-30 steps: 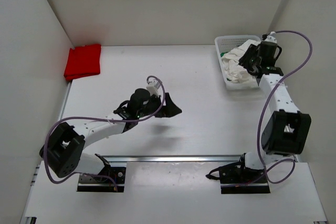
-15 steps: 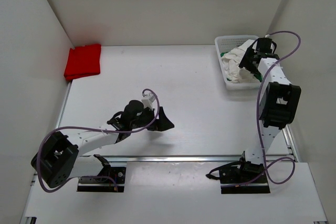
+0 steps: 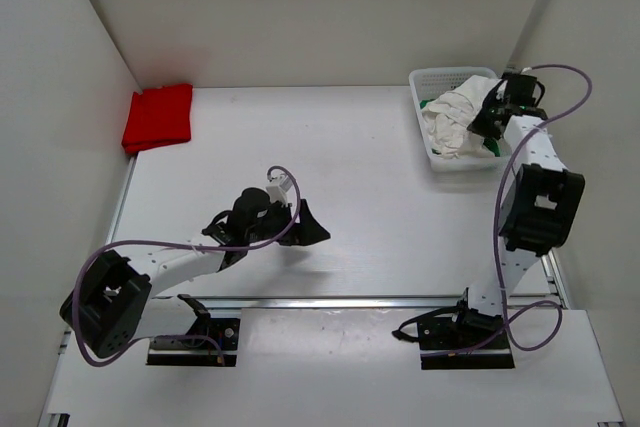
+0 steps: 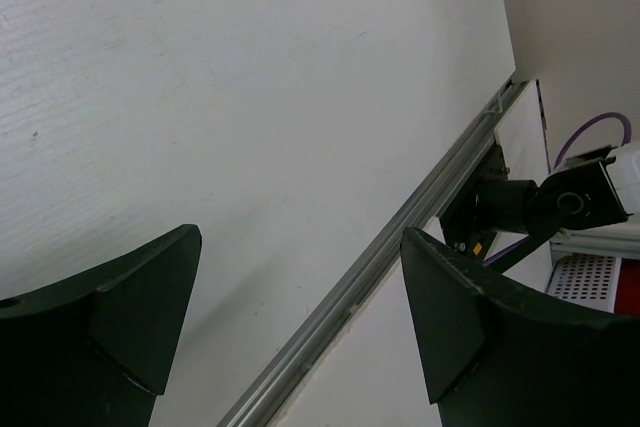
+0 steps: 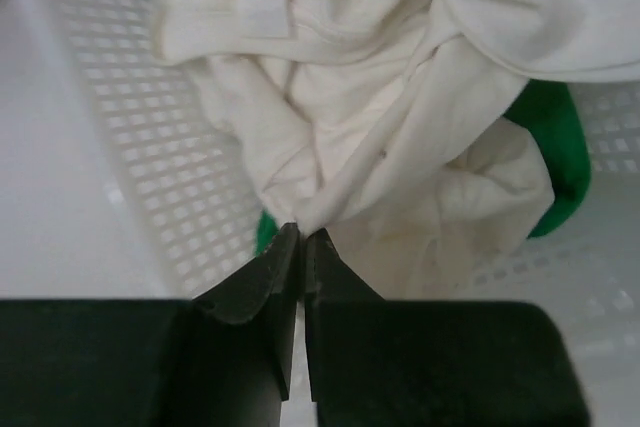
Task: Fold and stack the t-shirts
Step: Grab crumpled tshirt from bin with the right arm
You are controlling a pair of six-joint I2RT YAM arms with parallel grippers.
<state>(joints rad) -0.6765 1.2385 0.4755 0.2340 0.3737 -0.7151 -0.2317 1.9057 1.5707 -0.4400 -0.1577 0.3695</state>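
Pinching a fold of white shirt (image 5: 400, 127) at the right claw (image 5: 303, 232) tips, bulk heaped just ahead in the basket (image 5: 130, 97), green shirt (image 5: 555, 147) beneath, ahead-right; left claw (image 4: 298, 247) spread, empty, well apart; red shirt (image 3: 158, 117) farthest

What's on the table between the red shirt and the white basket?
Nothing. In the top view, only bare table stretches from the red shirt to the basket.

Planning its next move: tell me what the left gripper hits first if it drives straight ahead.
The left gripper, open, would probably meet the bare table first, near the front rail; depth is unclear.
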